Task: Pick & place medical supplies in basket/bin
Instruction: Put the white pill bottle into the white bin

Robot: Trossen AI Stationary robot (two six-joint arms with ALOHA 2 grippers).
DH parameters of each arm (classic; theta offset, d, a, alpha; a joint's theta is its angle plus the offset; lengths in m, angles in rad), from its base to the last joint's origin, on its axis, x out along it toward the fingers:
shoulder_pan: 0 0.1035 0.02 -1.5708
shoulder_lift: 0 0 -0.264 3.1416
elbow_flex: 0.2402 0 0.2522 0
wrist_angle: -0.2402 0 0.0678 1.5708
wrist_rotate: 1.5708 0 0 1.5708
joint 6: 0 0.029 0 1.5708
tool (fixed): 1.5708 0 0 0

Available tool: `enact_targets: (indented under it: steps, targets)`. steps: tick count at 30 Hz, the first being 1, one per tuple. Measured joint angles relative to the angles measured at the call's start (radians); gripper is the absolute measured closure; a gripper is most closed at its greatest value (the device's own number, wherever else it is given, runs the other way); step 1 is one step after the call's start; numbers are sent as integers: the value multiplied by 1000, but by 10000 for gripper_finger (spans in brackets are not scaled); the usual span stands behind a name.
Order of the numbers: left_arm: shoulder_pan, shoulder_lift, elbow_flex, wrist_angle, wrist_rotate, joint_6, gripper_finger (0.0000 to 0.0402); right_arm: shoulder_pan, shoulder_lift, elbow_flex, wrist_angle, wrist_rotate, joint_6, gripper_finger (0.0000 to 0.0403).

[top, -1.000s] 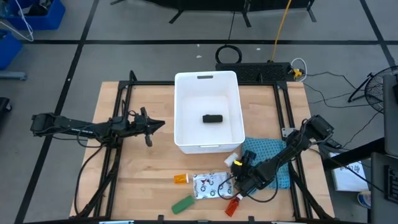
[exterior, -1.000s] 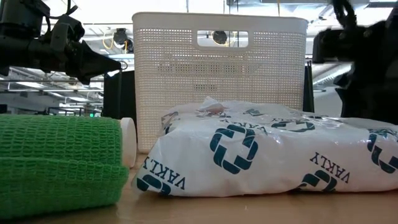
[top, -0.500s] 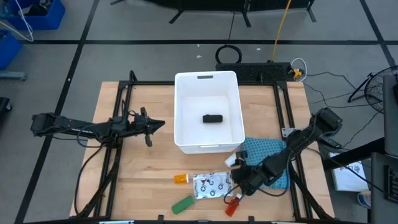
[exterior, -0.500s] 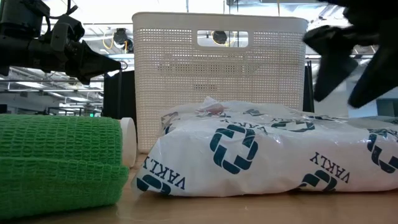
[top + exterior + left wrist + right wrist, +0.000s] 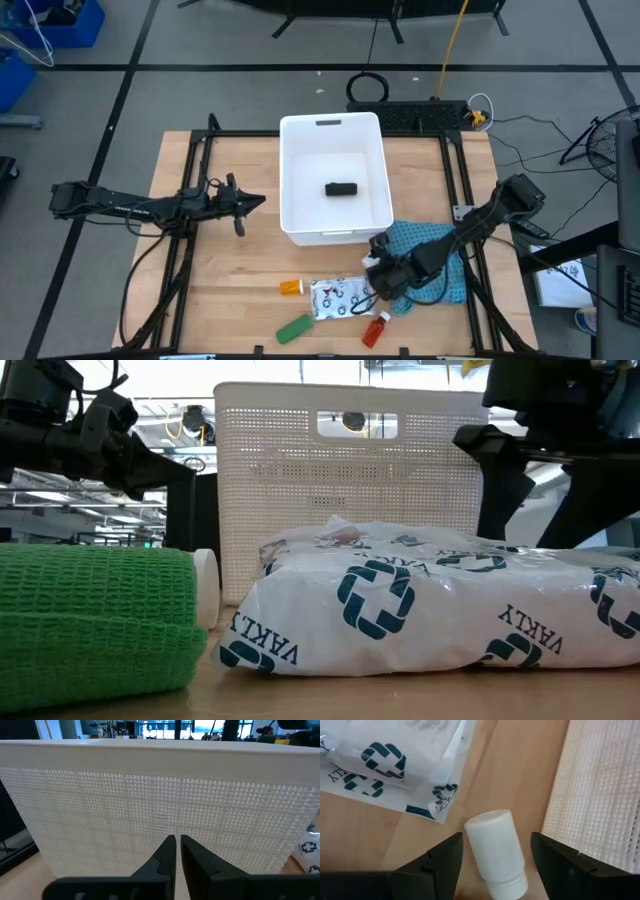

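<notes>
Right gripper (image 5: 377, 262) has moved up from the red bottle toward the bin's near corner since a second ago; its open fingers (image 5: 437, 865) now straddle a white bottle (image 5: 497, 852) lying on its side on the tabletop (image 5: 230, 270), not touching it. Left arm unchanged, parked left of the bin, left gripper (image 5: 252, 203) closed, fingers (image 5: 167, 855) almost together, pointing at the bin's side wall.

Bin (image 5: 300, 180), white, sits mid-tabletop with the handle slot on its far rim; one black item (image 5: 341, 190) lies inside, same spot as before. Teal cloth (image 5: 425, 240) lies right of the bin's near corner, partly under the right arm. White pouch (image 5: 340, 297) with dark print is flat near the front edge, just beside the white bottle; it has not shifted. Green item (image 5: 294, 327) lies front-left of the pouch, near it. Orange bottle (image 5: 291, 287) lies left of the pouch. Red bottle (image 5: 374, 329) lies front-right of the pouch, now clear of the gripper. Low view: pouch and green item fill the foreground, bin behind them.
</notes>
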Motion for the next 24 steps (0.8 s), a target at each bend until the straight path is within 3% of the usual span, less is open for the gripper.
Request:
enact_targets:
  steps: [10, 16, 24]
  targets:
    - [0, 0, 0, -19, 0, -8, 371, -25, 0, -83, 124, -19, -105, 179]
    - [0, 0, 0, -36, 0, -9, 371, -26, 0, -187, 266, -51, -57, 180]
    - [0, 0, 0, -35, 0, -9, 371, -25, -7, -177, 280, -78, 4, 243]
